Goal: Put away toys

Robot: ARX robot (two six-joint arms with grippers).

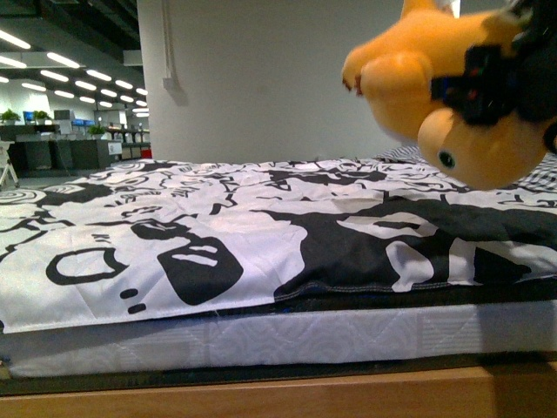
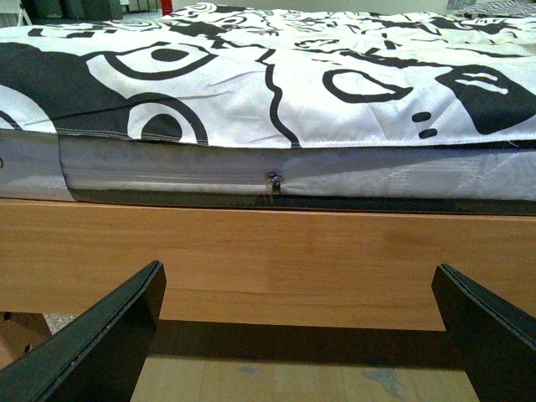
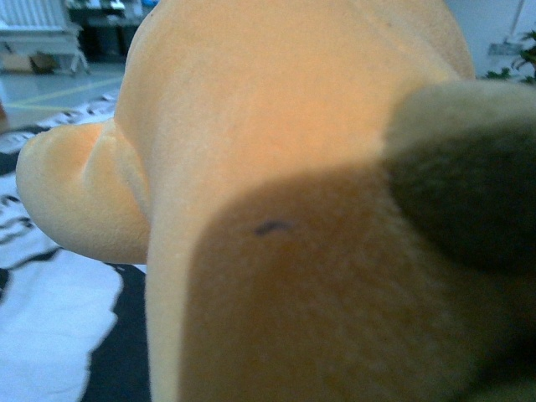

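I am looking at a bed. Its wooden frame is holding a white mattress. A black-and-white cover is lying spread over the mattress and is hanging a little over its edge.

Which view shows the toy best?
The front view: the toy hangs above the bed, held by the right gripper, with most of its shape visible. The right wrist view shows only blurred orange plush up close; the left wrist view shows none of it.
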